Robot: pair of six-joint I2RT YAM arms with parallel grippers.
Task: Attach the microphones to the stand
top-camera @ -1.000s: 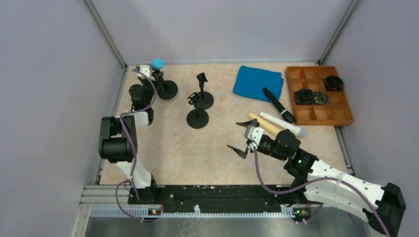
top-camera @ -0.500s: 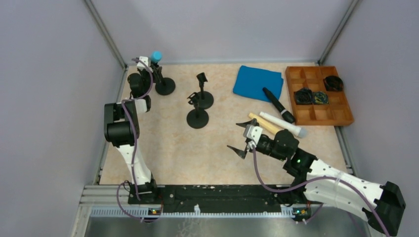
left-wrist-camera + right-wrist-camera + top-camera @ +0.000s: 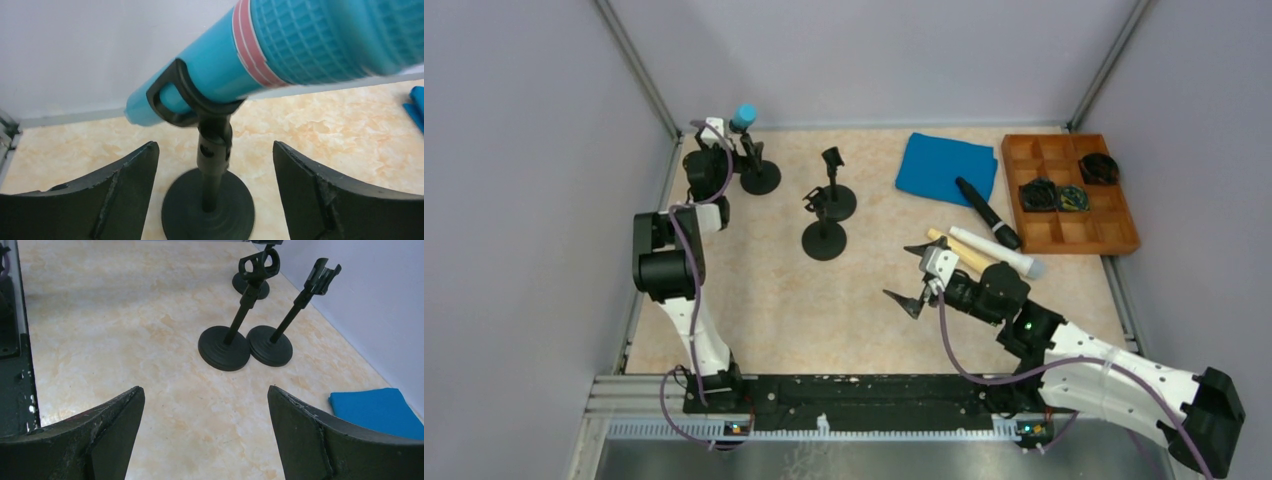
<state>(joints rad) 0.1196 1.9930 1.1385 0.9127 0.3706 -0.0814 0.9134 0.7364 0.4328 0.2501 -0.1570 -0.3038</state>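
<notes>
The light blue microphone (image 3: 280,55) is found seated in the black clip of the far-left stand (image 3: 207,210), at the far left corner of the table (image 3: 764,290). It is tilted, its grilled head raised and its narrow tail lower, projecting past the clip. In the top view its head (image 3: 744,115) is seen above the round base (image 3: 759,178). The left gripper (image 3: 214,145) is positioned just beside this stand, on its left. Its jaws are spread wide to either side of the post and below the microphone, and nothing is gripped by them. No contact between the fingers (image 3: 125,185) and the microphone or stand is observed. In the top view the left gripper (image 3: 727,148) is seen close against the stand. The black microphone (image 3: 986,212), the white microphone (image 3: 994,250) and the cream microphone (image 3: 954,250) are lying on the table at the right. The black one is resting partly on the blue cloth (image 3: 946,167); the white and cream ones are lying side by side. The right gripper (image 3: 904,275) is held just beside the cream microphone's near end, jaws wide apart and empty. Two unoccupied stands (image 3: 225,347) (image 3: 271,345) are standing close together mid-table. A brown compartment tray (image 3: 1124,200) is placed at the far right.
</notes>
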